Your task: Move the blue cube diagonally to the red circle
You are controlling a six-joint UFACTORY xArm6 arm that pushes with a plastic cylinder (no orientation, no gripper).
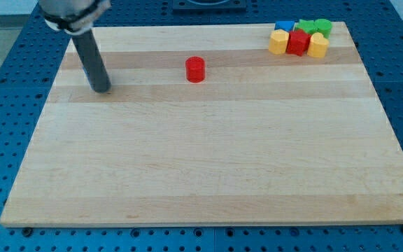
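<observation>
My tip (102, 89) rests on the counter (208, 161) left of the red circle (195, 69), well apart from the blue cube (283, 26), which is hemmed in by yellow (278, 43), red (297, 42), yellow (317, 45) and green (313, 28) blocks; there are no jaws.

Arm housing (72, 12) cut off by view's top edge; only its lower part shows above the rod. Blue block (283, 26) mostly hidden behind left yellow block (278, 43) and red block (297, 43); shape can't be confirmed, only top sliver visible. Two green blocks (314, 28) partly covered by front row, outlines merge, shapes unclear. Right yellow block (317, 45) too small for exact shape. Cluster packed tight, can't tell which blocks actually touch. Dark object (208, 3) at view's top centre cut by edge, unidentifiable. Board's (208, 168) bottom corners run close to frame edge; pegboard table (5, 84) cropped on all sides.
</observation>
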